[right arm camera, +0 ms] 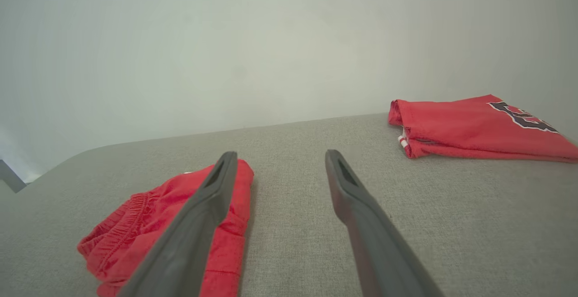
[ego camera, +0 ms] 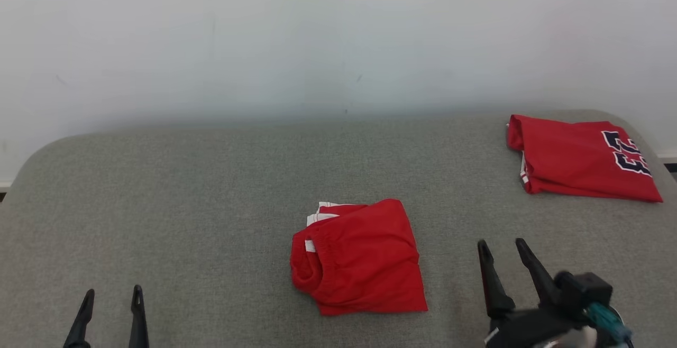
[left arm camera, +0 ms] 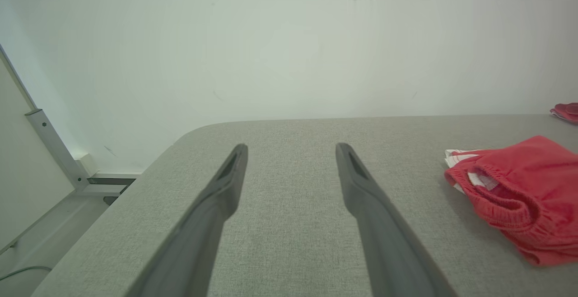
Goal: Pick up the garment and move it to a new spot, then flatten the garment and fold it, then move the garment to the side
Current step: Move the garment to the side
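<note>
Left gripper [ego camera: 114, 290] sits at the near left and right gripper [ego camera: 501, 242] at the near right, both over a grey padded table [ego camera: 211, 205]. Table is the biggest thing here: rounded far corners, far edge close to a pale wall [ego camera: 317, 36]. In the left wrist view its far left corner drops off toward a metal frame [left arm camera: 54, 148] and the floor [left arm camera: 45, 225]. Plenty of bare cloth on the left half and btwn the two red items; the far right corner is taken.

Jersey [ego camera: 571, 157], red w/ dark numerals, lies folded at that far right corner, its right end near the table edge. Shorts [ego camera: 365, 258], red w/ white trim, lie folded approx. mid-table toward the near side, elastic waistband bunched at the left end, well apart from the jersey.

Right gripper: fingers spread wide, nothing btwn them, just right of the shorts. In its wrist view one finger overlaps the shorts; can't tell if it touches. Left gripper: fingers equally spread, holding nothing, bare table ahead, shorts well off to its right.
</note>
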